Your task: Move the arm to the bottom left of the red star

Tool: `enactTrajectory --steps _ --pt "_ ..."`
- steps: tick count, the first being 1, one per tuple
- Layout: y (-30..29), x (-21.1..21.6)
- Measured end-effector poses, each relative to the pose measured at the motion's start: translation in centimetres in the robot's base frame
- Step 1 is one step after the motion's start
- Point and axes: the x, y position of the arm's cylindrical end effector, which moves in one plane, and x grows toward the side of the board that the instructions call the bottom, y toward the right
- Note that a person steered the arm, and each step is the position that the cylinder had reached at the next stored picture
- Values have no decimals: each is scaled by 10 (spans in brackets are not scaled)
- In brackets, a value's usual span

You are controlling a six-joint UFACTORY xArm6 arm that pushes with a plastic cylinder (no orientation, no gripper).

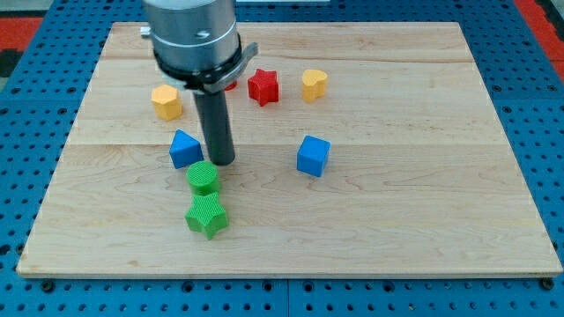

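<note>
Resting my tip [222, 162] well below-left of red star [263, 86], star lying flat, no gripper fitted.

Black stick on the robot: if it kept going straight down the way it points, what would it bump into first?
My tip points straight down at the wooden board, so it meets that first. The green cylinder sits just below-left in the view, seemingly not under it.

bright, even light falls from overhead on the pale wooden surface [397, 202], with no harsh glare on the wood. shadows are short and soft, pooling just beneath each block, as under the blue cube [313, 156]. the grey metal cylinder of the arm [192, 40] carries a dull sheen. the frame is low in resolution and slightly soft throughout.
</note>
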Motion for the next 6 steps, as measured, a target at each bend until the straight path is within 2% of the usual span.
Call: enactTrajectory --steps 1,6 --pt "16 -36" --pt "13 -51"
